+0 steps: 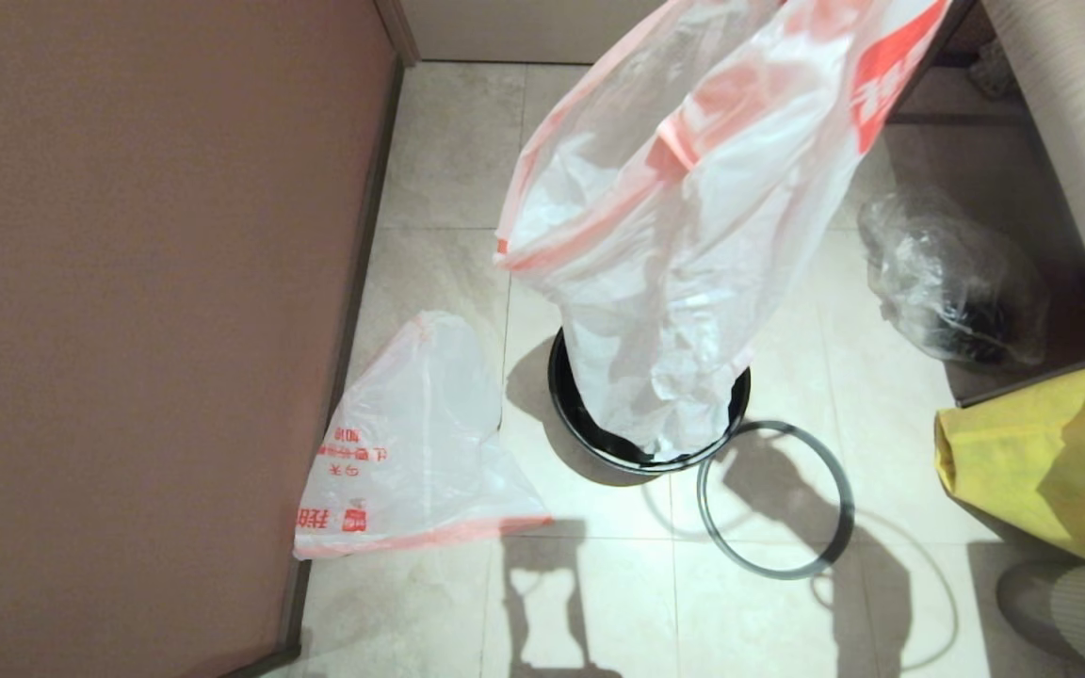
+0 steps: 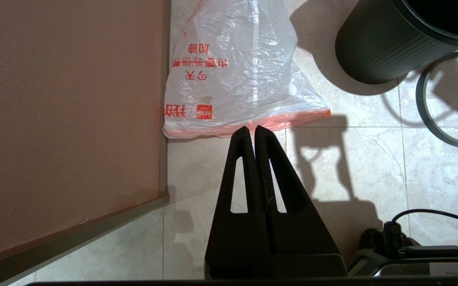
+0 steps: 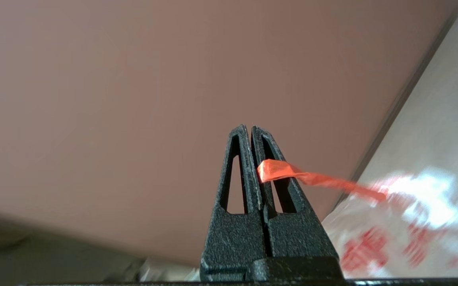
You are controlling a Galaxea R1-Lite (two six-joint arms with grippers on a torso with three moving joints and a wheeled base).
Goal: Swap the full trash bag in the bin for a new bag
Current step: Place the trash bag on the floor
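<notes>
Left end effector (image 2: 251, 128) is parked low over the tiled floor (image 1: 599, 603), fingers pressed together, holding nothing. Just beyond its tips lies the new bag (image 2: 233, 79), limp and flat, pink-red band edge nearest, one side against the brown wall panel (image 1: 128, 282). In the head view the same new bag (image 1: 411, 452) sits left of the bin, not touching it.

A loose grey ring (image 1: 774, 572) lies flat on the floor just right of the bin (image 1: 590, 433) and off it – also seen from the left wrist (image 2: 420, 101) beside the black bin wall (image 2: 376, 43). A yellow fabric bag (image 1: 1051, 461) is at the right edge. A clear bag with dark contents (image 1: 952, 282) is farther back on the right, beside striped grey furniture (image 1: 1079, 141).

The full trash bag (image 1: 693, 264) hangs stretched from above the head view's top edge, its lower end inside the bin mouth; contents can't be made out.

Right end effector (image 3: 249, 127) is out of the head view – fingers pressed together, pinching a red-orange strip (image 3: 316, 178) that runs off to the blurred white-and-red bag (image 3: 412, 222) below and beside it, wall panel behind.
</notes>
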